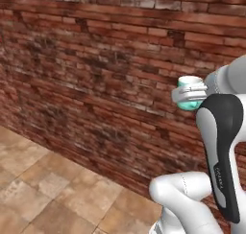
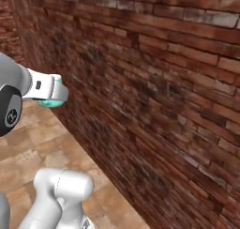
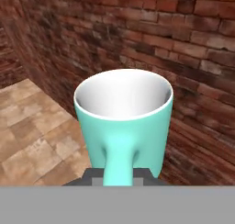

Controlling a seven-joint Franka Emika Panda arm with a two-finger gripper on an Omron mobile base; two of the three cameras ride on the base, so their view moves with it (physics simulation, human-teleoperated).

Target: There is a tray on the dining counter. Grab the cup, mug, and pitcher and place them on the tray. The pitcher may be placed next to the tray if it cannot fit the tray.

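The light teal mug is held in the air, upright, with its white inside open to the hand view. My gripper is shut on the mug's handle, which runs down between the fingertips. From the left base view the mug shows at the end of the arm, in front of the brick wall, with the gripper around it. In the right base view the mug peeks out beyond the white hand at the left. The tray, dining counter, cup and pitcher are out of view.
A red-brown brick wall stands close ahead and spans both base views. Beige floor tiles lie below it at the lower left. My own white arm rises in the foreground of both base views.
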